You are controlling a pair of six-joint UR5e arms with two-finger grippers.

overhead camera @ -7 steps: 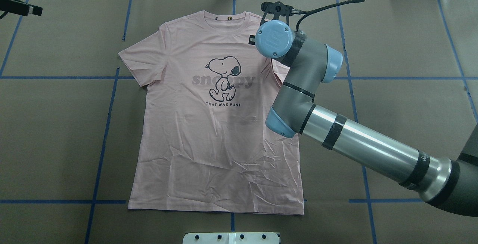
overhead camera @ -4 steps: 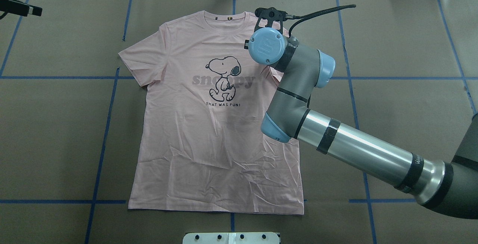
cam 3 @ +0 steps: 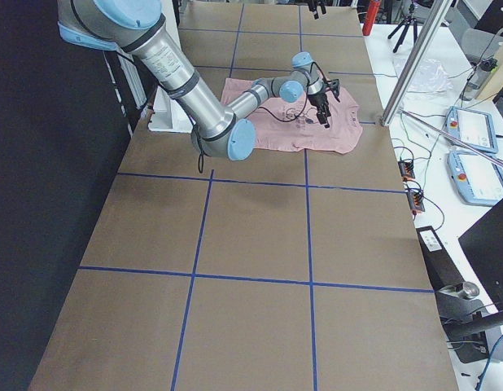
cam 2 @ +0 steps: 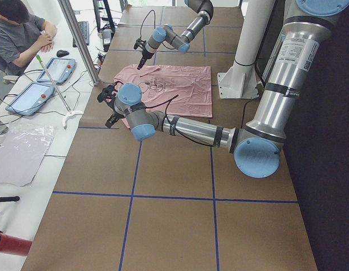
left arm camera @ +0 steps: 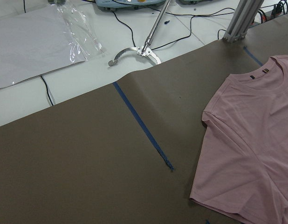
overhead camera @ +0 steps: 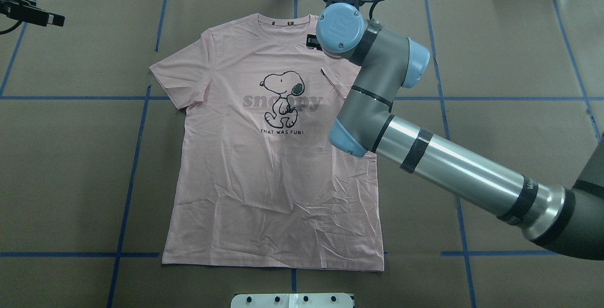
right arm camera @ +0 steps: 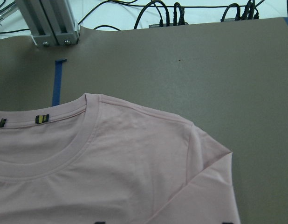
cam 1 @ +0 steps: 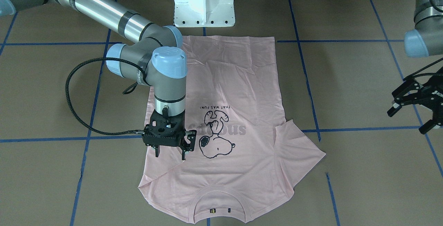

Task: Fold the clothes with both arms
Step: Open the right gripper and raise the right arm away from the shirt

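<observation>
– T-shirt (overhead camera: 264, 180), pale pink, lying flat and print-up on the paper-covered table (overhead camera: 71, 166), collar (overhead camera: 283, 30) away from the robot and hem (overhead camera: 273, 262) towards it. How would you expect it to handle?

– Light and limp. It looks like thin jersey, creased across the lower half, so it should sag from any point it is lifted by. It may drag on the brown paper rather than slide cleanly. Nothing fragile, but a single pinch would bunch it.

– Where to take hold, then?

– At edges and corners. I'd take a shoulder seam beside the collar and the hem corner on the same side, one per arm, so a whole side turns over along one straight line. The left sleeve (overhead camera: 175, 76) lies spread out. The right sleeve (right arm camera: 202, 186) looks turned in over the chest, though I would not swear to it.

– And the hands?

– The right gripper (cam 1: 170, 154) hangs over that right shoulder, fingers apart with nothing between them. The tips are clear of the cloth. The left gripper (cam 1: 408, 119) is well off to the side over bare table, its fingers also spread and empty.

– Risk?

– Pinching both layers, or only a wrinkle, and pulling the shirt askew from the blue tape lines (overhead camera: 137, 157).
</observation>
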